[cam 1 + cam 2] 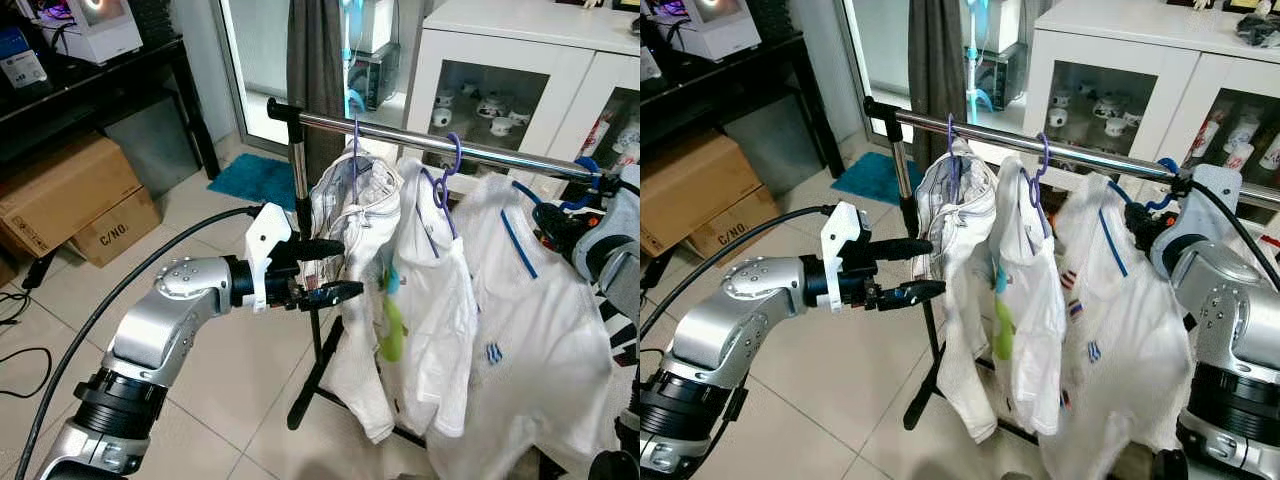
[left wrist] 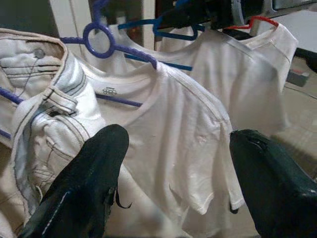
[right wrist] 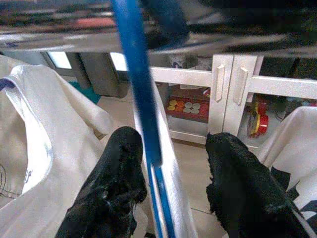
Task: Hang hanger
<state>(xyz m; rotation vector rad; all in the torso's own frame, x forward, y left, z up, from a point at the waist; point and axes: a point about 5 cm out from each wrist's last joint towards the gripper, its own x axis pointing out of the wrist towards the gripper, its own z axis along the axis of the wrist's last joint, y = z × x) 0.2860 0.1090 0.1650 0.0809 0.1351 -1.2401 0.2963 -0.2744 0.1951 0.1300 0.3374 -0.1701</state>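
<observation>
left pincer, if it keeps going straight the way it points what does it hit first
Most likely the white t-shirt on the purple hanger, dead ahead between the open fingers of the left pincer; the denim garment hangs just beside that line.

I see a beige tiled floor [image 1: 230, 370]. A white glass-door cabinet [image 1: 520, 70] stands at the back, holding small ceramics. A black desk [image 1: 100, 85] stands on the left, cardboard boxes [image 1: 70, 195] beneath it. A teal mat [image 1: 255, 180] lies by the bright window [image 1: 255, 50].

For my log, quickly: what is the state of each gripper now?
Left gripper: open, holding nothing, beside the hanging clothes.
Right gripper: open around the blue hanger at the rail, not clamping it.
</observation>
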